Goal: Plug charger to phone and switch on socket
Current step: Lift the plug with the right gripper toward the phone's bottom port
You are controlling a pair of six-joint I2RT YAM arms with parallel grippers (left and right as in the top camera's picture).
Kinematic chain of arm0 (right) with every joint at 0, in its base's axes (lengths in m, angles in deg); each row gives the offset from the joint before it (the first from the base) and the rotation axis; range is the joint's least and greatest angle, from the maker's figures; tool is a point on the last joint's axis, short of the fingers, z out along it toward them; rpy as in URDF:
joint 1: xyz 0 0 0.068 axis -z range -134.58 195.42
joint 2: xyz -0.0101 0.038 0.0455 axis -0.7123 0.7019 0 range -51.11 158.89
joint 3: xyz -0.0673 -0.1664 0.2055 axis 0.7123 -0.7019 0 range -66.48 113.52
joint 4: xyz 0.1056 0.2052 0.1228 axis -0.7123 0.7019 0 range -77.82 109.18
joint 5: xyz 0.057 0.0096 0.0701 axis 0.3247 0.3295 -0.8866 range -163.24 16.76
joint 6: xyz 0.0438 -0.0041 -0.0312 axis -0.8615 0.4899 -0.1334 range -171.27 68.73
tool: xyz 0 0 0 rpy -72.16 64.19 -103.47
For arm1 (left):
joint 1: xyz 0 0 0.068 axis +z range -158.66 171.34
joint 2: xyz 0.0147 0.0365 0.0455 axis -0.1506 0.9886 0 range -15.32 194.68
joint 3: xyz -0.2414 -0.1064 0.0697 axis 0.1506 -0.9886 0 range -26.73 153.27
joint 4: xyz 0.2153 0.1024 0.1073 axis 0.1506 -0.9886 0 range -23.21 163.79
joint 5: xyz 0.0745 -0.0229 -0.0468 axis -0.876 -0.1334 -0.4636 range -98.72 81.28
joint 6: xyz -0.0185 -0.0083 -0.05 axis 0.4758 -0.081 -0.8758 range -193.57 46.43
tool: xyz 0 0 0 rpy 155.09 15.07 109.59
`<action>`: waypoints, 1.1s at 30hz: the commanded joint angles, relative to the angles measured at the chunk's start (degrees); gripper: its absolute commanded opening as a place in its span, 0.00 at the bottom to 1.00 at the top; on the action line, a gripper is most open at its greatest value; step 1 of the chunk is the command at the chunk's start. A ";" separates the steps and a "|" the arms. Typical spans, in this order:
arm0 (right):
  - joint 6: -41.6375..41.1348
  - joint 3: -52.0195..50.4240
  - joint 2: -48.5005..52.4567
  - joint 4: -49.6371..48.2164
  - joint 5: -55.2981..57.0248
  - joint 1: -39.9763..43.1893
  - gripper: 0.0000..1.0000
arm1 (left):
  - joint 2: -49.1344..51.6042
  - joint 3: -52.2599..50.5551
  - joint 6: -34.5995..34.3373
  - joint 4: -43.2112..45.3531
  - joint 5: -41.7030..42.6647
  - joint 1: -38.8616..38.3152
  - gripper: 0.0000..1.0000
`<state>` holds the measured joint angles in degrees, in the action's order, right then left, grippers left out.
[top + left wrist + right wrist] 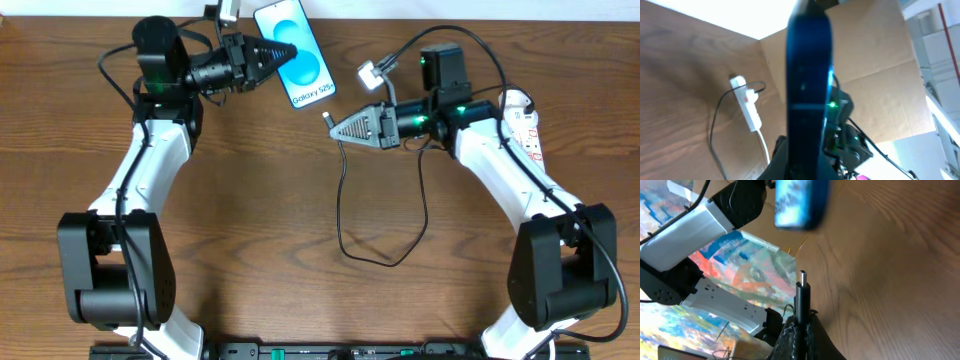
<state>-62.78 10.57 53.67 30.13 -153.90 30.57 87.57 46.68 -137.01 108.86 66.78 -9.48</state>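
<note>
Currently, left jaws clamped on phone (312, 72), right jaws pinching charger (802, 297) tip, socket (527, 124) behind right arm (500, 172).

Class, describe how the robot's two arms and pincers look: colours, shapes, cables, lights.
The left arm and right arm have white tapered links between bulky black joint housings, with thin black cables alongside. The left pincer is black and tapers to a point; the right pincer looks grey and wedge-shaped. Green lights glow near the right wrist.
</note>
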 commanded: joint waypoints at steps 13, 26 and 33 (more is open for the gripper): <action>1.99 -0.46 0.15 -6.23 -5.64 -1.42 0.01 | -0.76 1.84 -6.29 1.90 0.87 0.35 0.08; -1.99 -0.46 0.26 -9.40 -4.31 -1.38 0.01 | -0.76 1.84 -4.55 1.92 3.82 -1.38 0.08; -2.21 -0.46 0.26 -9.46 -3.43 -1.36 0.01 | -0.76 1.84 -3.26 1.92 6.36 -1.36 0.07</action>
<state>-64.46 10.53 53.67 20.91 -157.44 29.33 87.57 46.68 -142.28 110.06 70.02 -10.75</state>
